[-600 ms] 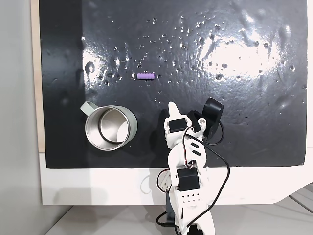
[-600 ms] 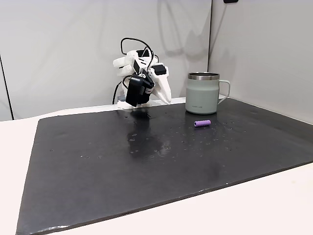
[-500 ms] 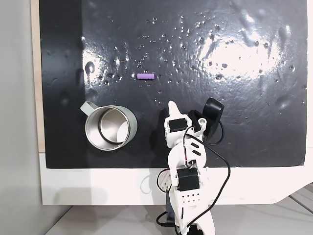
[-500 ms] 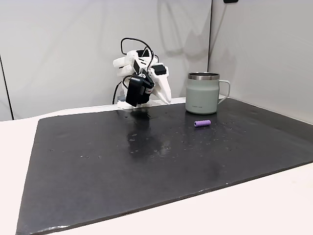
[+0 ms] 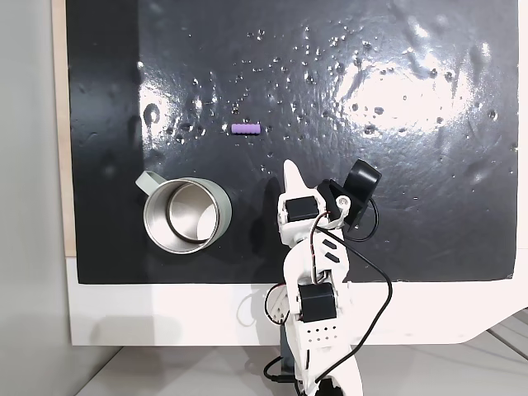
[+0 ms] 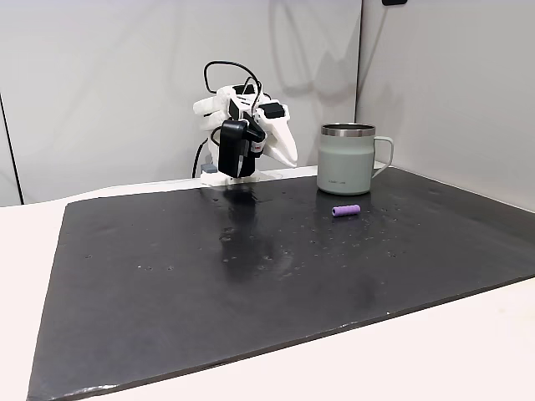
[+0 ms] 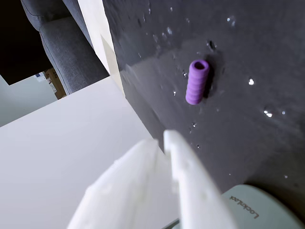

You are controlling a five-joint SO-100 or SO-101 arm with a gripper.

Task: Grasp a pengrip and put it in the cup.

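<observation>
Hand [image 6: 288,154] raised & tipped fwd vs 0.6 s ago, fingers together; pengrip [image 5: 245,129], cup [image 5: 186,216] unmoved.

One cam overhead, one low front, wrist close-up.

I read this as an office or small lab corner set up for my arm: plain pale wall panels [image 6: 125,83] behind a white table [image 6: 468,351], a black mat [image 6: 251,276] laid over it, and in the wrist view a grey upholstered chair [image 7: 62,43] with cardboard boxes [image 7: 53,81] beyond it.
</observation>
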